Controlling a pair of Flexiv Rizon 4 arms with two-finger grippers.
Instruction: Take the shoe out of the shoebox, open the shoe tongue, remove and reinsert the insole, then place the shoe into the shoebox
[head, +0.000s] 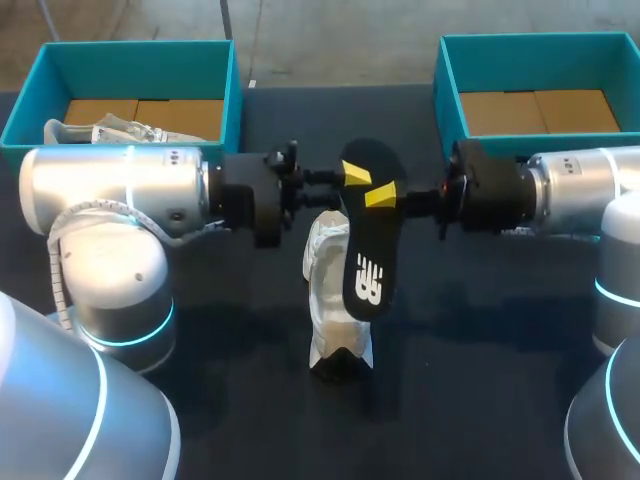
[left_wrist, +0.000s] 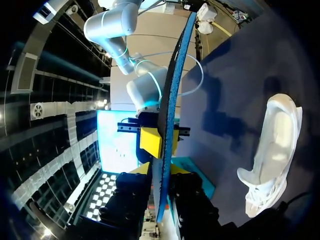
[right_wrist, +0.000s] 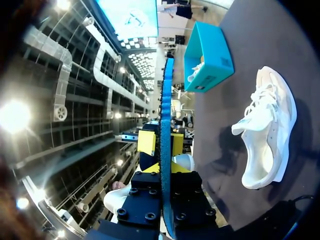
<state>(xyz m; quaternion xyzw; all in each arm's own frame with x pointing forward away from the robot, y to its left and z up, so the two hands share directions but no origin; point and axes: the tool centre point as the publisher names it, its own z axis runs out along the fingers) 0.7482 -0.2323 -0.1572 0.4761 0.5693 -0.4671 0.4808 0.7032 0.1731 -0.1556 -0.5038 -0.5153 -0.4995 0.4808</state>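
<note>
Both of your hands have met in the middle and both are clamped on the black insole. Your left hand comes in from the left and pinches it near one end. Your right hand pinches it from the other side, just beside the left one, so the yellow tips nearly meet. The insole is up off the dark surface, and its logo end hangs over the white sneaker sitting on the surface below. From your left wrist cam you see the insole edge-on, running straight out from between the left hand fingers. The sneaker is off to the side on the surface. It's the same from the right wrist: the right hand is squeezed on the thin edge of the insole, and the sneaker is well apart from it. The left shoebox at the far corner has another pale shoe in it. The right shoebox only shows its cardboard bottom.
</note>
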